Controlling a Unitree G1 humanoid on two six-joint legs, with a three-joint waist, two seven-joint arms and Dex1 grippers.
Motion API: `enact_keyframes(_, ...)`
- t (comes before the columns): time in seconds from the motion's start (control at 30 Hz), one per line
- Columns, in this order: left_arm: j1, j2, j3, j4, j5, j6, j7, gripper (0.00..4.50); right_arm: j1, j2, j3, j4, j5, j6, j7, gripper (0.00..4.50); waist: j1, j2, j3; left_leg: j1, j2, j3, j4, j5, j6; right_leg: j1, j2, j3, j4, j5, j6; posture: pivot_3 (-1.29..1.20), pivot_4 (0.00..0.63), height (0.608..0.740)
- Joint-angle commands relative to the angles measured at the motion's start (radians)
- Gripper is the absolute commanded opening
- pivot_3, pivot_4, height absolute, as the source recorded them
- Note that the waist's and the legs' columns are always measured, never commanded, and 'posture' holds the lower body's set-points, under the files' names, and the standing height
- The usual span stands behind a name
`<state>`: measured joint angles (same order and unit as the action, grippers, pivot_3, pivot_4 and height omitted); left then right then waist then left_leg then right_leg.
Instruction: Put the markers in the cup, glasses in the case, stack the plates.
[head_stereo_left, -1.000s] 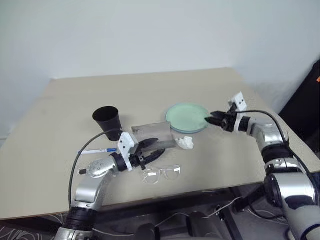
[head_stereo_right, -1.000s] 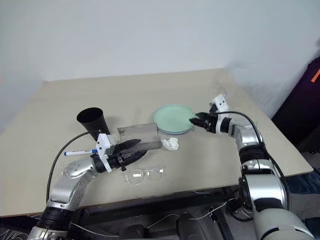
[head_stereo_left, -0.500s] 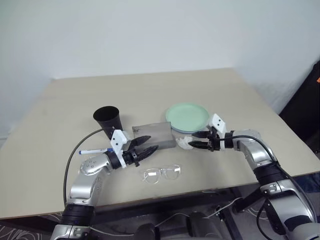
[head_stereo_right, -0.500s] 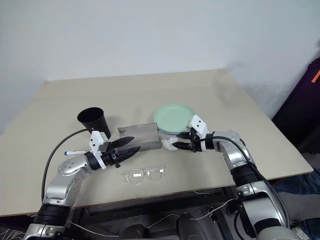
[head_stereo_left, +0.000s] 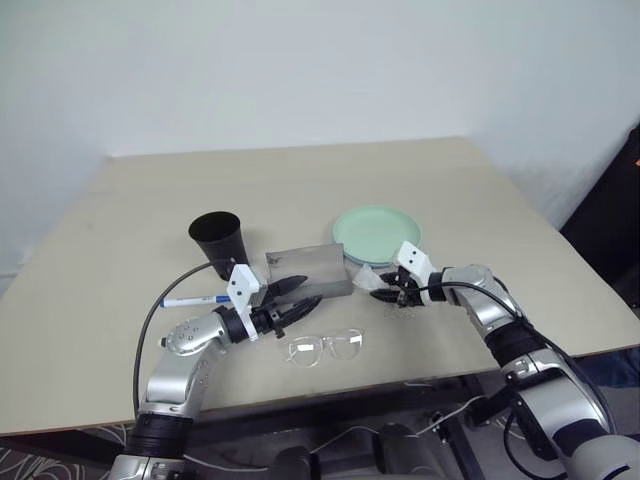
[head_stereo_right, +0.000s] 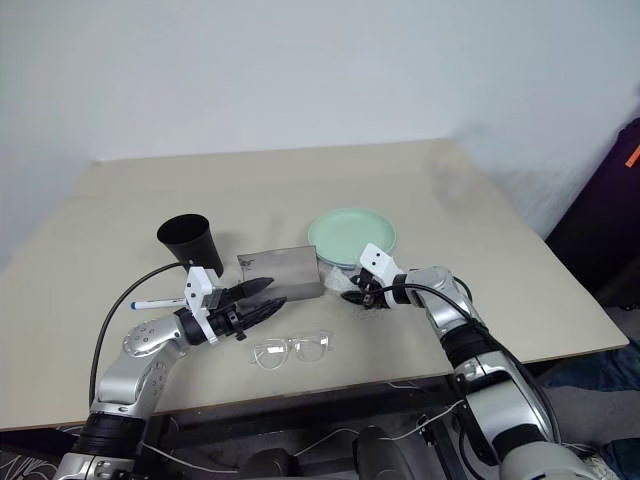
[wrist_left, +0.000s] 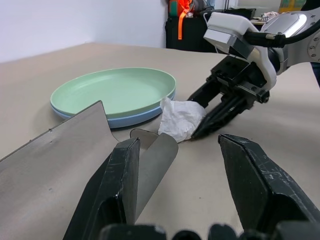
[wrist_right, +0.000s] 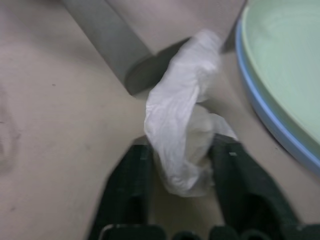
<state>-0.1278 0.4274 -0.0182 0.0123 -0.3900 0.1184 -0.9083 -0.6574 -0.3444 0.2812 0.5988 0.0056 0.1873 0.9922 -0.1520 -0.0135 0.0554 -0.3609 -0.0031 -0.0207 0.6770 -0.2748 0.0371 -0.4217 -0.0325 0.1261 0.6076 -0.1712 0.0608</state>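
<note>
Between the right claw's (wrist_right: 182, 165) fingers sits the crumpled white paper (wrist_right: 186, 131), not yet clamped, plates (head_stereo_left: 376, 232) just beyond; left claw (wrist_left: 185, 185) gapes beside the case (head_stereo_left: 308, 272).

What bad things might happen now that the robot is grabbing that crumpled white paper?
1. The right gripper has its fingers around the paper, which lies right beside the stacked plates; pulling it away might nudge them.
2. The paper is soft, so it may slip out or tear.
3. The left gripper hangs open close to the case, with the glasses just in front; a sideways move could knock either.
</note>
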Motion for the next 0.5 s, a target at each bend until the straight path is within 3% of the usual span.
enact_keyframes(0.03, -0.003, 0.000, 0.002, -0.043, 0.001, -0.009, 0.003, 2.62, -0.013, -0.014, -0.048, -0.073, 0.059, 0.001, 0.056, 0.42, 0.000, 0.000, 0.000, 0.000, 0.000, 0.000, 0.000, 0.000, 0.000, 0.000, 0.000, 0.000, 0.000, 0.000, 0.000, 0.00, 0.000, 0.737)
enact_keyframes(0.07, -0.004, 0.000, 0.002, -0.043, 0.001, -0.009, 0.004, 2.62, -0.010, -0.020, -0.061, -0.100, 0.080, 0.012, 0.078, 0.05, 0.000, 0.000, 0.000, 0.000, 0.000, 0.000, 0.000, 0.000, 0.000, 0.000, 0.000, 0.000, 0.000, 0.000, 0.000, 0.00, 0.000, 0.737)
enact_keyframes(0.1, -0.004, 0.001, 0.002, -0.042, 0.002, -0.009, 0.004, 2.62, -0.011, -0.025, -0.077, -0.125, 0.102, 0.026, 0.092, 0.02, 0.000, 0.000, 0.000, 0.000, 0.000, 0.000, 0.000, 0.000, 0.000, 0.000, 0.000, 0.000, 0.000, 0.000, 0.000, 0.00, 0.000, 0.737)
enact_keyframes(0.27, -0.006, 0.004, 0.003, -0.040, 0.002, -0.011, 0.001, 2.62, -0.070, -0.030, -0.158, -0.160, 0.164, 0.079, 0.068, 0.02, 0.000, 0.000, 0.000, 0.000, 0.000, -0.001, 0.000, 0.000, 0.000, 0.000, 0.000, -0.001, 0.000, 0.000, 0.000, 0.00, 0.000, 0.737)
enact_keyframes(0.5, -0.011, 0.004, -0.006, -0.037, 0.008, -0.010, -0.002, 2.62, -0.198, 0.008, -0.184, 0.046, 0.118, 0.028, -0.065, 0.02, -0.001, 0.000, 0.000, 0.001, 0.000, -0.001, 0.000, 0.000, 0.000, 0.001, 0.000, -0.001, 0.000, 0.000, 0.000, 0.00, 0.000, 0.737)
